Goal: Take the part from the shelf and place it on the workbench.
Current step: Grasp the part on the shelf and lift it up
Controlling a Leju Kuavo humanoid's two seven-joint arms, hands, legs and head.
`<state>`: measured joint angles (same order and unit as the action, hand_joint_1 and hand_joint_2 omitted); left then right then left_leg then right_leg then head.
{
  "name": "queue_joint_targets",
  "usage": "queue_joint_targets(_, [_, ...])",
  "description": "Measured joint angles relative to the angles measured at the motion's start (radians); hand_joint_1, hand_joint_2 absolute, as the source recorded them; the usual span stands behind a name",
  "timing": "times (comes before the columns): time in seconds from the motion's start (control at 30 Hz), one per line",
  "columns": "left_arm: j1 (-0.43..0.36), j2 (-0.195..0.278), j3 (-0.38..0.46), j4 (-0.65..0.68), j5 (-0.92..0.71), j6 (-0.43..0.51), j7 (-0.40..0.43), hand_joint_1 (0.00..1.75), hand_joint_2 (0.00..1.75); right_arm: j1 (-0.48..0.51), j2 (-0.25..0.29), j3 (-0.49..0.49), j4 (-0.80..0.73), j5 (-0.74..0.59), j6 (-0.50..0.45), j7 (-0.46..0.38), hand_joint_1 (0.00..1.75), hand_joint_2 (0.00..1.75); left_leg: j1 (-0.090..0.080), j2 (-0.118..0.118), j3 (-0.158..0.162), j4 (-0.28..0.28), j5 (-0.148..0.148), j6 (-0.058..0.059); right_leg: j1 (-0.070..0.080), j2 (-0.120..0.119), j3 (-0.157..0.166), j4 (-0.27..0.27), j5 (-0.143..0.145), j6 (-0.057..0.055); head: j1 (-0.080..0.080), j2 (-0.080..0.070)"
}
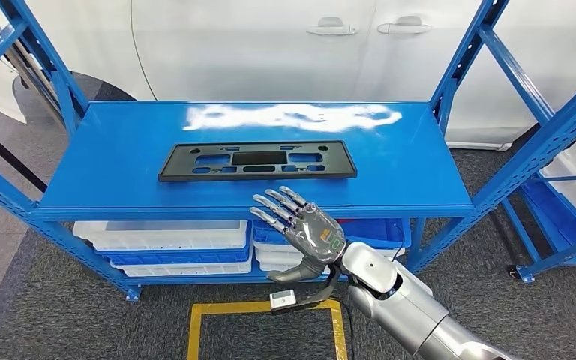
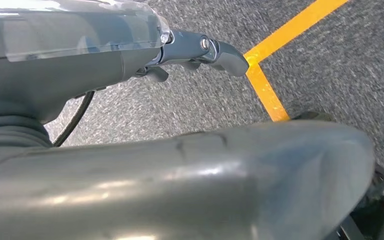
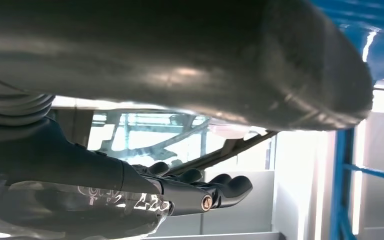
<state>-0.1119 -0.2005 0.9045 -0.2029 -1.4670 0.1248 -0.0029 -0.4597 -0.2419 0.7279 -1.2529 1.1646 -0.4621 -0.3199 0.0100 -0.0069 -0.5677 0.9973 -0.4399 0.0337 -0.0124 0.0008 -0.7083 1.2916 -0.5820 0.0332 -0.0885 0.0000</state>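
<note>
black part [image 1: 257, 161] flat at centre frame on blue shelf [image 1: 105, 169] | right hand [image 1: 300, 229] lower centre, fingers spread, grasping nothing, just short of shelf edge | left hand [image 2: 130, 45] over carpet, finger state: cannot tell

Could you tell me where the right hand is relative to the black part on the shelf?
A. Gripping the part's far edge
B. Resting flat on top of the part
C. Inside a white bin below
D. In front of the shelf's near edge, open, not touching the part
D: the right hand hangs before the shelf edge with fingers spread, short of the part.
</note>
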Motion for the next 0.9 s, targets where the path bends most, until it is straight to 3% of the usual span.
queue_joint_targets(0.03, [0.001, 0.000, 0.000, 0.000, 0.000, 0.000, 0.000, 0.00, 0.00, 0.001, 0.000, 0.000, 0.000, 0.000, 0.000, 0.000, 0.00, 0.00, 0.000, -0.001, 0.006, 0.000, -0.005, -0.001, -0.001, 0.000, -0.013, 0.003, 0.021, 0.000, 0.000, 0.000])
queue_joint_targets(0.07, [0.001, 0.000, 0.000, 0.000, 0.001, 0.000, 0.000, 0.00, 0.00, 0.001, 0.000, 0.000, 0.001, 0.000, 0.001, -0.001, 0.00, 0.00, 0.000, -0.003, 0.014, 0.000, -0.010, -0.002, -0.001, 0.000, -0.007, -0.033, 0.061, -0.001, 0.000, 0.000])
queue_joint_targets(0.13, [0.002, 0.000, 0.000, 0.000, 0.002, 0.000, 0.001, 0.00, 0.00, -0.001, 0.000, 0.000, 0.001, 0.000, 0.001, -0.002, 0.00, 0.00, -0.001, -0.005, 0.030, 0.000, -0.023, -0.008, -0.001, 0.000, 0.048, -0.175, 0.152, -0.009, 0.000, 0.000])
queue_joint_targets(0.2, [0.001, -0.001, 0.000, 0.000, 0.003, 0.000, 0.000, 0.00, 0.00, -0.004, 0.000, 0.001, 0.002, -0.002, 0.001, -0.005, 0.00, 0.00, -0.003, -0.004, 0.036, 0.001, -0.033, -0.018, 0.005, 0.000, 0.085, -0.270, 0.183, -0.018, 0.000, 0.000])
queue_joint_targets(0.3, [-0.002, -0.001, 0.000, 0.000, 0.003, 0.001, 0.001, 0.00, 0.00, -0.006, 0.001, 0.001, 0.003, -0.002, 0.001, -0.007, 0.00, 0.00, -0.004, -0.003, 0.038, -0.001, -0.042, -0.034, 0.007, 0.003, 0.091, -0.285, 0.170, -0.034, 0.000, 0.000])
queue_joint_targets(0.37, [-0.002, -0.001, 0.000, 0.000, 0.003, 0.001, 0.000, 0.00, 0.00, -0.008, 0.000, 0.000, 0.002, -0.002, 0.000, -0.007, 0.00, 0.00, -0.004, -0.001, 0.027, 0.038, -0.066, -0.044, 0.003, 0.002, 0.103, -0.291, 0.165, -0.047, 0.000, 0.000])
queue_joint_targets(0.4, [-0.002, 0.000, 0.000, 0.000, 0.003, 0.001, 0.000, 0.00, 0.00, -0.009, 0.000, 0.000, 0.002, -0.003, 0.000, -0.007, 0.00, 0.00, -0.003, 0.000, 0.002, 0.089, -0.090, -0.048, 0.001, 0.002, 0.109, -0.294, 0.162, -0.052, 0.000, 0.000])
queue_joint_targets(0.47, [0.000, 0.000, 0.000, 0.000, 0.003, 0.001, 0.000, 0.00, 0.00, -0.010, 0.001, 0.001, 0.003, -0.003, 0.000, -0.007, 0.00, 0.00, -0.001, 0.000, -0.078, 0.230, -0.140, -0.054, 0.005, 0.001, 0.116, -0.294, 0.154, -0.060, 0.000, 0.000])
queue_joint_targets(0.5, [0.001, 0.000, 0.000, 0.000, 0.003, 0.001, 0.000, 0.00, 0.00, -0.009, 0.002, 0.002, 0.004, -0.003, 0.000, -0.008, 0.00, 0.00, 0.000, 0.000, -0.114, 0.282, -0.148, -0.055, 0.007, 0.001, 0.120, -0.293, 0.150, -0.061, 0.000, 0.000])
queue_joint_targets(0.53, [0.002, 0.000, 0.000, 0.000, 0.003, 0.001, 0.000, 0.00, 0.00, -0.009, 0.002, 0.002, 0.005, -0.003, 0.000, -0.008, 0.00, 0.00, 0.000, 0.000, -0.133, 0.300, -0.138, -0.055, 0.009, 0.002, 0.125, -0.293, 0.146, -0.062, 0.000, 0.000])
queue_joint_targets(0.57, [0.003, 0.000, 0.000, 0.000, 0.003, 0.001, 0.000, 0.00, 0.00, -0.008, 0.002, 0.003, 0.006, -0.003, 0.000, -0.009, 0.00, 0.00, 0.000, 0.000, -0.132, 0.276, -0.106, -0.052, 0.010, 0.002, 0.131, -0.293, 0.141, -0.062, 0.000, 0.000])
queue_joint_targets(0.63, [0.003, 0.000, 0.000, 0.000, 0.003, 0.001, 0.000, 0.00, 0.00, -0.008, 0.002, 0.004, 0.007, -0.003, 0.000, -0.009, 0.00, 0.00, -0.003, 0.000, -0.085, 0.142, -0.018, -0.040, 0.013, 0.003, 0.148, -0.293, 0.130, -0.060, 0.000, 0.000])
queue_joint_targets(0.67, [0.002, 0.001, 0.000, 0.000, 0.003, 0.001, 0.000, 0.00, 0.00, -0.008, 0.002, 0.004, 0.007, -0.003, -0.001, -0.010, 0.00, 0.00, -0.005, 0.001, -0.058, 0.076, 0.012, -0.033, 0.016, 0.003, 0.152, -0.291, 0.125, -0.057, 0.000, 0.000])
queue_joint_targets(0.73, [0.001, 0.001, 0.000, 0.000, 0.003, 0.001, 0.000, 0.00, 0.00, -0.005, 0.002, 0.005, 0.007, -0.003, -0.003, -0.010, 0.00, 0.00, -0.012, 0.001, -0.035, 0.017, 0.025, -0.024, 0.016, 0.004, 0.151, -0.289, 0.119, -0.049, 0.000, 0.000])
queue_joint_targets(0.83, [0.002, 0.000, 0.000, 0.000, 0.003, 0.001, 0.000, 0.00, 0.00, -0.001, 0.002, 0.007, 0.005, -0.002, -0.004, -0.012, 0.00, 0.00, -0.009, 0.000, -0.027, 0.001, 0.022, -0.014, 0.014, 0.003, 0.150, -0.286, 0.110, -0.031, 0.000, 0.000])
queue_joint_targets(0.9, [0.000, -0.002, 0.000, 0.000, 0.003, 0.000, 0.000, 0.00, 0.00, 0.000, 0.002, 0.008, 0.003, -0.001, -0.004, -0.013, 0.00, 0.00, -0.003, 0.001, -0.013, -0.011, 0.021, -0.006, 0.013, 0.002, 0.123, -0.223, 0.076, -0.020, 0.000, 0.000])
